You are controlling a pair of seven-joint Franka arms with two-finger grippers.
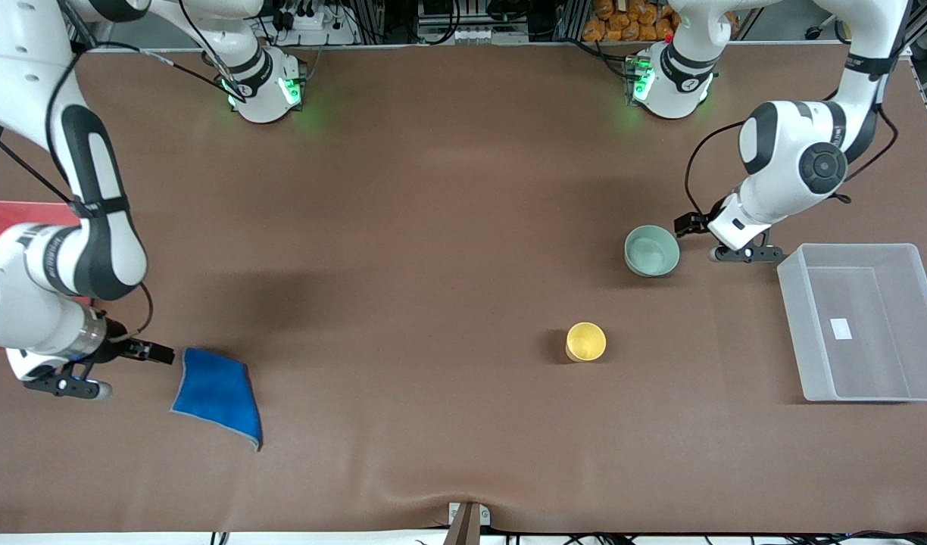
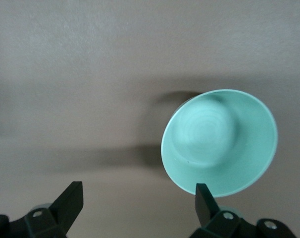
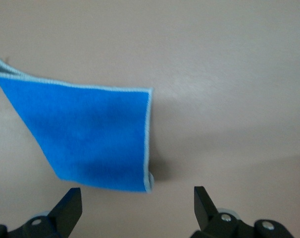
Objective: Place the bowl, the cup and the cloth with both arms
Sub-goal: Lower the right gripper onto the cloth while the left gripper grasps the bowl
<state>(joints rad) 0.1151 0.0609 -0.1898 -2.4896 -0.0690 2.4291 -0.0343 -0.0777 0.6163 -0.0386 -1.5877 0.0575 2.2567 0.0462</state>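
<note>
Left gripper (image 2: pixel 135 206) is held wide open, empty, just beside the mint-green bowl (image 1: pixel 651 250) toward the left arm's table end. Right gripper (image 3: pixel 135 206) is spread open, empty, beside the blue cloth (image 1: pixel 216 393) near the front edge. The yellow cup (image 1: pixel 585 341) is seen mid-table.

Blue cloth (image 3: pixel 90 136) flat on brown table (image 3: pixel 229 74), thin pale edging, one corner slightly curled. Right gripper (image 3: pixel 137 208) just beside it, fingers (image 3: pixel 71 206) spread apart.

Even overhead light falls on the bench (image 1: pixel 433 227); a soft dark shadow patch lies near the cloth (image 1: pixel 217 393). Both wrist views look slightly blurred, hazy.
</note>
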